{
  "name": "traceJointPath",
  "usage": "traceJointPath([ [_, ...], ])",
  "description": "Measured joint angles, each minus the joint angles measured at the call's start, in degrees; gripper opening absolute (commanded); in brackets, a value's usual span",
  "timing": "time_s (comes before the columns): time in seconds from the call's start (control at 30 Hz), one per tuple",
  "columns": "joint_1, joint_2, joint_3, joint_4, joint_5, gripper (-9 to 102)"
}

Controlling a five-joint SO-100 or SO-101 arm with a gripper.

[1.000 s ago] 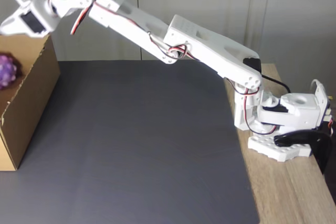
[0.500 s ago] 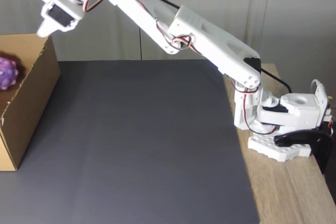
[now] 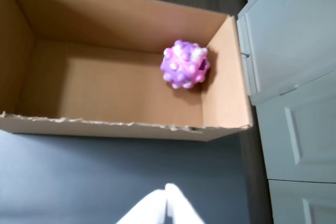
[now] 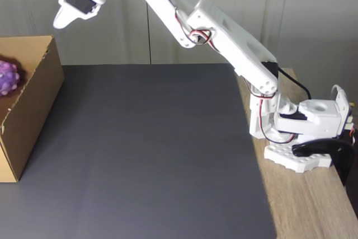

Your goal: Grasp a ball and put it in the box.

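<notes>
The knobbly purple, pink and white ball (image 3: 185, 64) lies on the floor of the brown cardboard box (image 3: 126, 127), close to its right wall in the wrist view. In the fixed view the ball (image 4: 6, 77) peeks out at the left edge, inside the box (image 4: 34, 96). My white gripper (image 4: 60, 22) hangs high in the air, up and to the right of the box, holding nothing. Its fingertips (image 3: 167, 188) meet at the bottom of the wrist view, shut and well clear of the box's near wall.
A dark grey mat (image 4: 151, 149) covers the table between the box and the arm's base (image 4: 302, 132), which is fixed on a wooden strip at the right. White cabinet doors (image 3: 294, 77) stand beside the box.
The arm has shifted a little to the right, keeping the gripper at about the same height. The ball has stayed in the box.
</notes>
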Motion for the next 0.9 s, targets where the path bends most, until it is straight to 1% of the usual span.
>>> traceJointPath([
  [0.13, 0.44, 3.25, 1.14, 0.62, 0.26, 0],
  [0.2, 0.88, 8.7, 6.77, 0.62, 0.7, 0],
  [0.27, 1.41, 11.87, 9.14, 0.62, 1.58, 0],
  [0.57, -0.18, 18.54, 14.59, 0.79, 2.02, 0],
  [0.77, -1.23, 27.86, 27.69, 0.0, 3.6, 0],
  [0.9, -2.37, 35.42, 38.41, -3.25, 3.78, 0],
])
